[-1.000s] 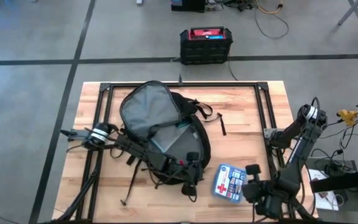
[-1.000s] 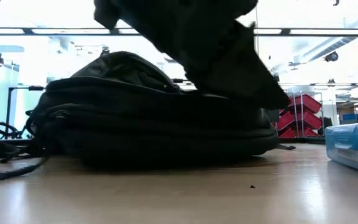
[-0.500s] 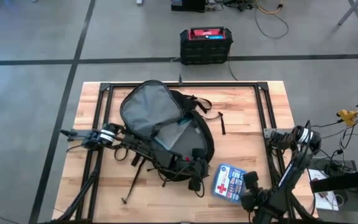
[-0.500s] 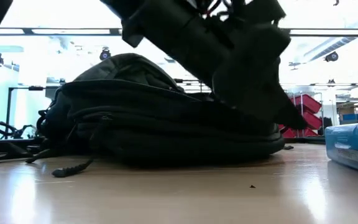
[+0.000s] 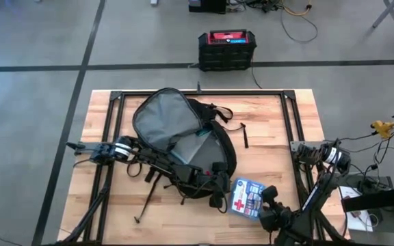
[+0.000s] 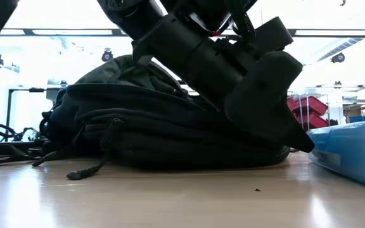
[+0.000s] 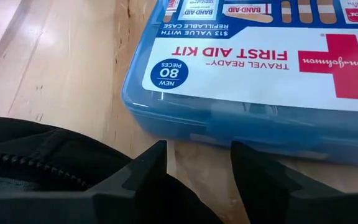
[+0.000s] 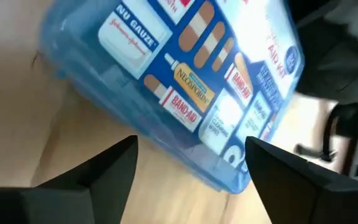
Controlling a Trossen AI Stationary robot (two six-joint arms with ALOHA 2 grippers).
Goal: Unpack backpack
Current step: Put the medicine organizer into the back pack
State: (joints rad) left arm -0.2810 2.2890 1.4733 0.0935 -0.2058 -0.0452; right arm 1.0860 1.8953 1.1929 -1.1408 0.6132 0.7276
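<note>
While the backpack (image 5: 183, 140) is lying open mid-table, the left gripper (image 5: 219, 193) is hovering at its near edge, fingers apart, seemingly empty. The right gripper (image 5: 265, 205), fingers spread, is sitting just beside the first aid kit (image 5: 246, 199).

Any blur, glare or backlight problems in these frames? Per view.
Low view: bright windows behind leave the backpack and the left arm nearly black, with glare on the table. Right wrist view: the first aid kit is motion-smeared. Left wrist view: kit label sharp and readable. High view: even light, no glare.
</note>
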